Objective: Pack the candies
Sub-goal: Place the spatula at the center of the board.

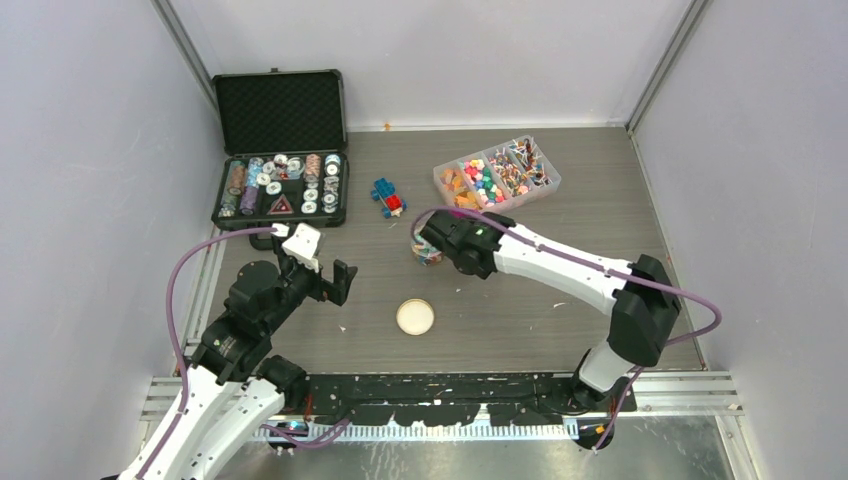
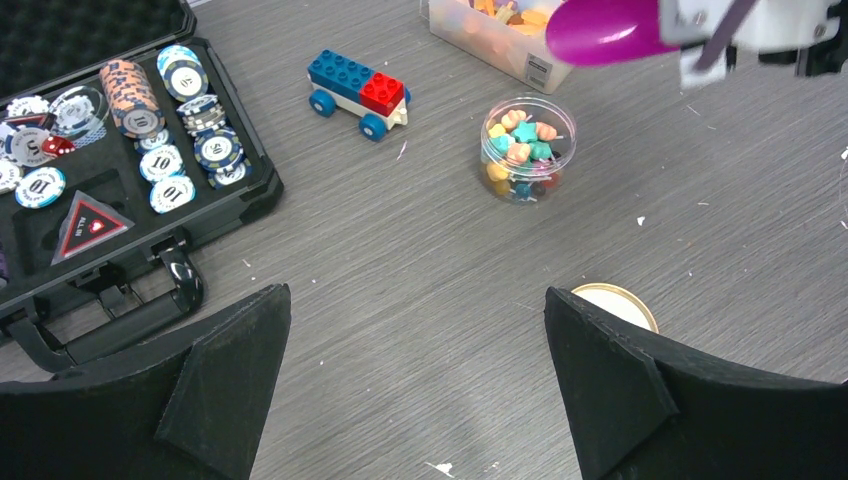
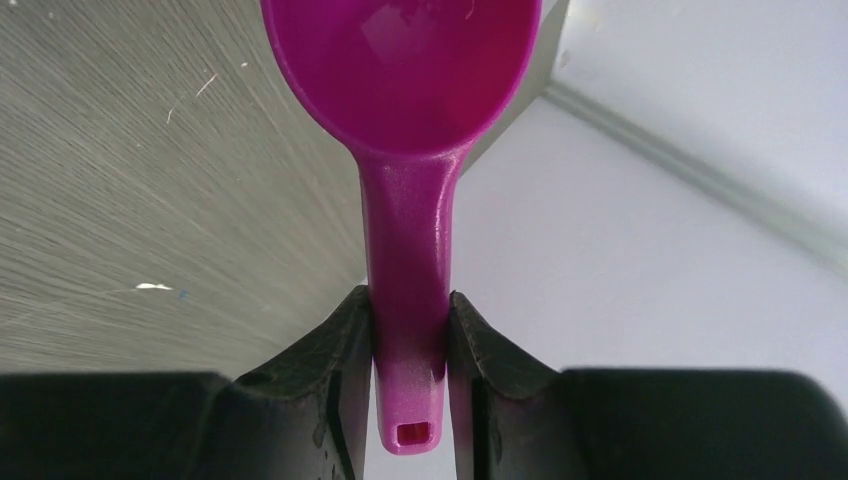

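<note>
My right gripper is clamped on the handle of a purple measuring spoon, a finger tight against each side of the stem. The spoon's bowl looks empty. The left gripper hangs with its jaws wide apart and holds nothing, over toward the left edge.

The candies sit in two places. Some part-fill the small clear jar at mid-table. The bulk are in the divided clear tray by the far edge, toward the far right corner.

The spoon runs out from my right wrist with its bowl leading toward the left edge, close by the jar. I cannot tell whether it is directly over the jar. The tray lies beyond the spoon, toward the far edge. With an empty bowl I would swing away from the jar and lay the spoon down on the table, right of the jar. The right arm is the nearer one. The cork lid lies toward the near edge, off the jar.
</note>
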Robot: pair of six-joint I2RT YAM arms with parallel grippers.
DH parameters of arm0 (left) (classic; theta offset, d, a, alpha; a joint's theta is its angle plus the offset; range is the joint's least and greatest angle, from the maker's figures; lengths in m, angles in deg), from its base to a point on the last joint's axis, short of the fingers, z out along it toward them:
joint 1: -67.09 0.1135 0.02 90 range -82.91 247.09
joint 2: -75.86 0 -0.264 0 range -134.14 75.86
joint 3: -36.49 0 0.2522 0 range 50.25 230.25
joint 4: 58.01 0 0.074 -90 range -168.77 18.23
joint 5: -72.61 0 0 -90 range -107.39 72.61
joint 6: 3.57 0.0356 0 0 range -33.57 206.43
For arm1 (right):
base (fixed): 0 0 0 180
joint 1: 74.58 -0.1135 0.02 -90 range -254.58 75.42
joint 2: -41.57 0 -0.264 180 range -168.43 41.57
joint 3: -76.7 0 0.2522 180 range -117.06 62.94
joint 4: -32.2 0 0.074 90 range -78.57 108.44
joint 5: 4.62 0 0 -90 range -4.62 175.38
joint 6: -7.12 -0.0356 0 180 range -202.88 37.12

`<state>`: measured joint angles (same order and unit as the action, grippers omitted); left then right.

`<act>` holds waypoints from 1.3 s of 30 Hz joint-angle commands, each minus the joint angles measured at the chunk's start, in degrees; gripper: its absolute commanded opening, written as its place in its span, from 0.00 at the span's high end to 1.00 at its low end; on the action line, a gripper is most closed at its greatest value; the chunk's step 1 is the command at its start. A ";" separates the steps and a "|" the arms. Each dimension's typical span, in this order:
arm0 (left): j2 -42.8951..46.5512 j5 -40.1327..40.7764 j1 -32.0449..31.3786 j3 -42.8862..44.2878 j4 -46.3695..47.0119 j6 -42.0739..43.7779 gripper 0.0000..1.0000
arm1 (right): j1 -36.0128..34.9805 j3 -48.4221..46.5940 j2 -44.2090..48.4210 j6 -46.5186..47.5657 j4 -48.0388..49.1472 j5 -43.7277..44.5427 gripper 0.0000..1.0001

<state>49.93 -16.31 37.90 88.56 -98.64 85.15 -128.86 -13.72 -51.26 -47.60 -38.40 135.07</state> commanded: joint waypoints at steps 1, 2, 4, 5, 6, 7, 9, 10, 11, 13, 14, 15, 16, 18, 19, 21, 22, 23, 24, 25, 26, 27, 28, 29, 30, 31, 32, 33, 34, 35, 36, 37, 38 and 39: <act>0.26 0.38 -0.25 0.03 1.59 -0.13 0.00 | 4.79 0.67 5.06 -17.43 -3.31 -3.34 0.99; 0.29 0.24 -0.32 0.06 1.49 -0.13 0.00 | 6.31 0.76 5.29 -19.89 -4.46 -4.17 0.99; 0.34 0.27 -0.34 0.03 1.44 -0.09 0.00 | 9.46 1.81 5.90 -22.58 -6.26 -5.83 0.99; 0.42 0.30 -0.34 0.02 1.46 -0.12 0.00 | 11.24 2.89 6.30 -23.78 -6.31 -5.18 0.99; 0.44 0.32 -0.34 0.02 1.53 -0.13 0.00 | 13.26 3.86 6.61 -25.03 -6.30 -4.64 0.99; 0.40 0.28 -0.34 0.04 1.51 -0.17 0.00 | 15.46 4.49 6.87 -26.46 -6.55 -4.45 1.00; 0.24 0.25 -0.41 0.02 1.47 -0.12 0.00 | 18.99 5.83 7.80 -28.92 -6.81 -4.65 1.00; 0.19 0.24 -0.43 0.07 1.53 -0.13 0.00 | 20.23 6.87 8.65 -29.67 -6.34 -4.53 0.99; 0.14 0.12 -0.43 0.04 1.58 -0.20 0.00 | 21.63 7.98 9.37 -30.34 -5.52 -4.30 0.99; -0.12 -0.27 -0.43 0.02 1.78 -0.21 0.00 | 24.80 9.36 9.58 -31.35 -4.59 -4.55 1.00; -0.21 -0.42 -0.43 0.04 1.80 -0.22 0.00 | 26.20 10.24 9.42 -31.61 -3.52 -4.44 0.99; -0.36 -0.53 -0.43 0.02 1.74 -0.22 0.00 | 27.28 10.93 9.12 -31.53 -1.90 -4.81 0.99; -0.49 -0.65 -0.43 0.09 1.73 -0.27 0.00 | 28.41 11.87 8.37 -31.51 -0.68 -6.03 1.00; -0.45 -0.65 -0.51 0.10 1.66 -0.27 0.00 | 29.93 12.39 5.68 -32.18 0.70 -8.05 1.00; -0.40 -0.64 -0.52 0.07 1.68 -0.30 0.00 | 30.35 12.41 4.09 -32.35 1.02 -9.54 1.00; -0.41 -0.49 -0.68 -0.06 1.69 -0.29 0.00 | 30.99 12.73 1.32 -32.45 2.16 -11.59 1.00; -0.40 -0.33 -0.81 -0.05 1.73 -0.28 0.00 | 31.28 13.07 0.38 -32.40 3.02 -12.19 0.99; -0.35 -0.25 -0.93 -0.05 1.67 -0.26 0.00 | 31.44 13.47 -0.28 -32.39 3.81 -12.61 0.99; -0.45 -0.14 -1.08 -0.10 1.72 -0.22 0.00 | 31.74 13.98 -0.56 -32.39 4.89 -13.45 0.99; -0.56 -0.16 -1.17 -0.15 1.73 -0.22 0.00 | 32.04 14.43 -0.61 -32.43 5.58 -14.06 0.99; -0.64 -0.06 -1.26 -0.15 1.66 -0.22 0.00 | 32.34 14.94 -0.58 -32.59 6.13 -14.66 0.97; -0.77 0.04 -1.35 -0.11 1.73 -0.22 0.00 | 32.82 15.49 -0.45 -32.75 6.61 -15.49 0.95; -0.93 0.06 -1.39 -0.03 1.68 -0.22 0.00 | 33.47 16.12 -0.33 -33.08 6.77 -16.55 0.92; -1.12 0.29 -1.42 -0.07 1.54 -0.22 0.00 | 34.48 16.57 -0.29 -33.13 6.81 -18.28 0.90; -1.39 0.68 -1.44 -0.03 1.40 -0.17 0.00 | 35.26 16.77 -0.44 -32.94 6.73 -19.72 0.87; -1.69 1.27 -1.47 0.00 1.19 -0.26 0.00 | 35.59 16.80 -0.79 -32.53 6.60 -20.52 0.86; -2.04 2.39 -1.48 0.17 0.86 -0.63 0.00 | 35.72 16.73 -1.27 -32.22 6.69 -21.00 0.83; -2.28 3.08 -1.48 0.23 0.90 -1.06 0.00 | 35.77 16.72 -1.83 -31.97 6.78 -21.48 0.81; -2.54 3.43 -1.48 0.32 0.97 -1.55 0.00 | 35.78 16.84 -2.46 -31.66 6.79 -22.15 0.78; -2.93 3.55 -1.48 0.33 1.04 -2.01 0.00 | 35.94 16.89 -3.24 -31.55 6.49 -22.83 0.75; -3.21 3.79 -1.48 0.42 0.98 -2.66 0.00 | 35.99 16.57 -4.25 -32.12 5.89 -22.57 0.72; -3.44 4.68 -1.48 0.56 0.78 -3.88 0.00 | 36.08 16.10 -5.09 -32.87 5.14 -21.65 0.68; -3.80 6.01 -1.48 0.85 0.34 -5.53 0.00 | 36.15 15.62 -5.49 -33.40 4.70 -21.13 0.65; -4.23 7.57 -1.48 1.42 -0.25 -7.41 0.00 | 36.10 15.32 -5.40 -33.59 4.55 -21.12 0.62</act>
<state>46.78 -13.58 36.69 88.56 -98.75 83.25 -92.78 3.15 -54.69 -79.33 -33.03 115.44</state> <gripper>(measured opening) 0.996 0.351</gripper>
